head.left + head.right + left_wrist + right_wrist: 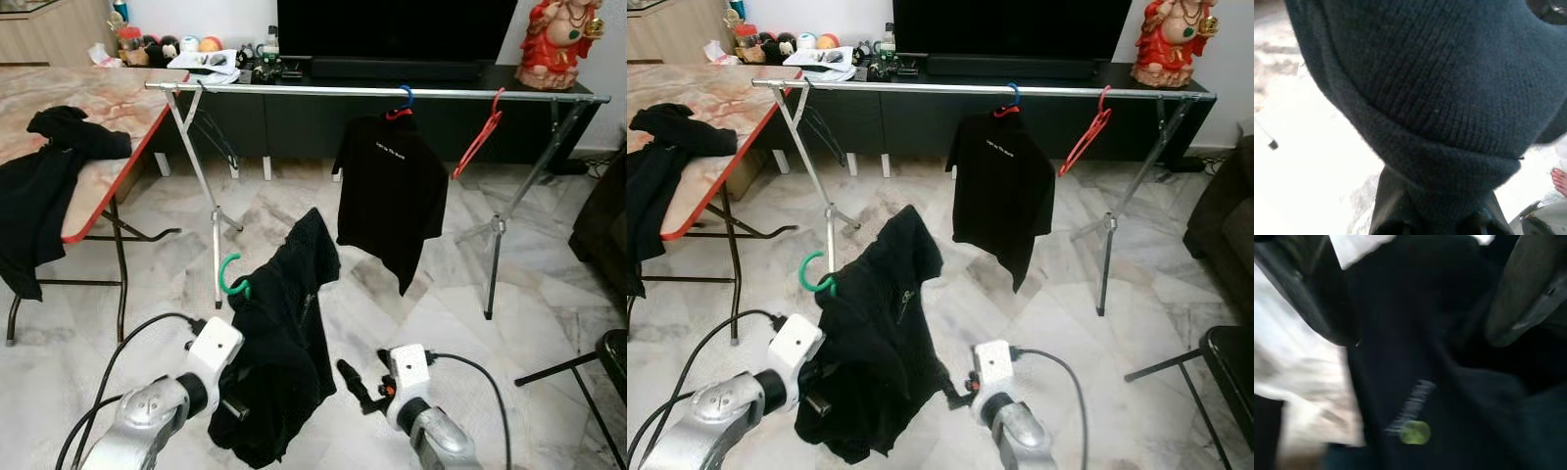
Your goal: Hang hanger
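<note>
Standing on a pale marble floor (294, 211), I face a long dark cabinet (294, 122) against the far wall, with a big black screen (392, 29) on top of it and a red figurine (558, 39) at its right end. To my left is a tabletop (98, 108) of reddish stone pattern with a red edge, and a black garment (39, 186) is draped over its near side. A dark sofa arm (602, 220) sits at the right edge, with a black chair leg (568, 372) near it on the floor.

Across the room, between me and the cabinet, runs a metal drying rack (372, 92) on crossed legs. A black T-shirt (390, 196) hangs from its rail on a blue-hooked hanger, and just to the right of it an empty red hanger (478, 137) hangs tilted. Small clutter, including toys and papers (206, 61), lies on the cabinet behind the rack's left end.

Close in front of me is a black sweater (284, 343) on a hanger with a green hook (231, 277), the hook standing up at the upper left of the cloth. My left end effector (818, 397) is buried in the sweater's left side, and its wrist view shows dark knit folded over the fingers, so I cannot tell how far apart they are. My right end effector (355, 384) points at the sweater's right edge; its wrist view shows the two fingers (1525, 298) spread apart with black cloth lying between them. A bare foot (1559, 180) of a person shows at the edge of my left wrist view.
</note>
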Available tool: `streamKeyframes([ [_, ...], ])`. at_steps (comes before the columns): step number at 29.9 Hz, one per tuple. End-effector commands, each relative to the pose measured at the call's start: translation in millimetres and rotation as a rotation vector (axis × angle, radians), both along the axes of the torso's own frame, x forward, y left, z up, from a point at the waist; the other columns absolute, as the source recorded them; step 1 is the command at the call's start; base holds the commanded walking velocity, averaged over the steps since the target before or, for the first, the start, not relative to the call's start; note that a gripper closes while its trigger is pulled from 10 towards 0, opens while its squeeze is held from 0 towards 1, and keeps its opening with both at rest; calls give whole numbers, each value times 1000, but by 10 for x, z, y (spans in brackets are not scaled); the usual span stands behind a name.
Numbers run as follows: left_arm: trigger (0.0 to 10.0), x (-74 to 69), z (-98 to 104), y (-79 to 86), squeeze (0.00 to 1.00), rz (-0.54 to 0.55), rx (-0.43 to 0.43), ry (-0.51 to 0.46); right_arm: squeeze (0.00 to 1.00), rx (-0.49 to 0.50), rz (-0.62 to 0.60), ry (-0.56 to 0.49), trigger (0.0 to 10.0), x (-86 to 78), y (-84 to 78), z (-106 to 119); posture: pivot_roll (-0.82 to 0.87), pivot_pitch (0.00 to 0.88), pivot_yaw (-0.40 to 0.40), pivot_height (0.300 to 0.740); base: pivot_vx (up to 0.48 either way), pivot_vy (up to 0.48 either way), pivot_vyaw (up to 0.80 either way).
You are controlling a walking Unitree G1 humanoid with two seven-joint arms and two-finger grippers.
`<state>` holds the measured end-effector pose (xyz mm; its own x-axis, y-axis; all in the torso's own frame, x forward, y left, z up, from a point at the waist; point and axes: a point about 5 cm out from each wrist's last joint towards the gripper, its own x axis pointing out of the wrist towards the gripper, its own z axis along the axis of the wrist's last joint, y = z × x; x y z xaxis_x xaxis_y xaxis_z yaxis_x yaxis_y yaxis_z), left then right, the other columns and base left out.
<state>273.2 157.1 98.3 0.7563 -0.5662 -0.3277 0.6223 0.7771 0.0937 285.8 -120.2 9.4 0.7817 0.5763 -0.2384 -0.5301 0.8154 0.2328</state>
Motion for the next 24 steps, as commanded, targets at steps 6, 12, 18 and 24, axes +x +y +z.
streamKeyframes([
  [6,10000,84,234,-119,0,-113,-11,-49,0,-35,121,-42,10000,-12,0,42,165,64,-19,740,0,0,0],
  [12,10000,113,328,-191,0,-175,-13,-51,0,-57,120,-57,10000,-12,-60,48,164,64,-21,740,0,0,0],
  [18,10000,54,349,-256,0,-237,-17,-32,0,-49,107,-82,10000,41,-60,105,164,62,-26,740,0,0,0],
  [24,10000,-57,354,-299,0,-312,-15,8,0,-52,88,-129,10000,110,-31,186,170,58,-31,740,0,0,0],
])
